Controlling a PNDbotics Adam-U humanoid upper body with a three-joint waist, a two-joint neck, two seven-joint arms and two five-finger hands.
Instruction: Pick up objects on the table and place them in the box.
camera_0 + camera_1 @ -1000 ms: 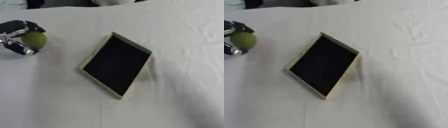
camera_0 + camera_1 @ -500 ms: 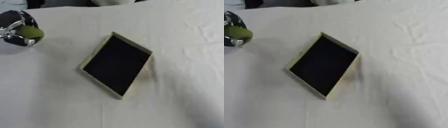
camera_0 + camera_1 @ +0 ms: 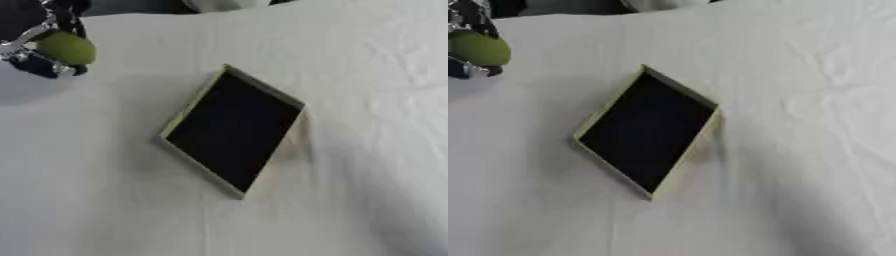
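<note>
A round green fruit (image 3: 66, 48) is held at the upper left, above the white cloth, with my left hand (image 3: 35, 35) curled round it. The hand is black with silver parts and is partly cut off by the picture's edge. The box (image 3: 233, 129) lies in the middle of the table, a shallow pale-yellow tray with a black inside, turned at an angle like a diamond. It holds nothing that I can see. The fruit is up and to the left of the box, well apart from it. My right hand shows in neither view.
A white cloth (image 3: 367, 100) covers the whole table, wrinkled on the right side. A pale rounded object (image 3: 223, 5) and a dark area lie at the far edge.
My left hand has lifted the green fruit off the cloth and carried it up and away from me, towards the far left corner. The box has not moved.
</note>
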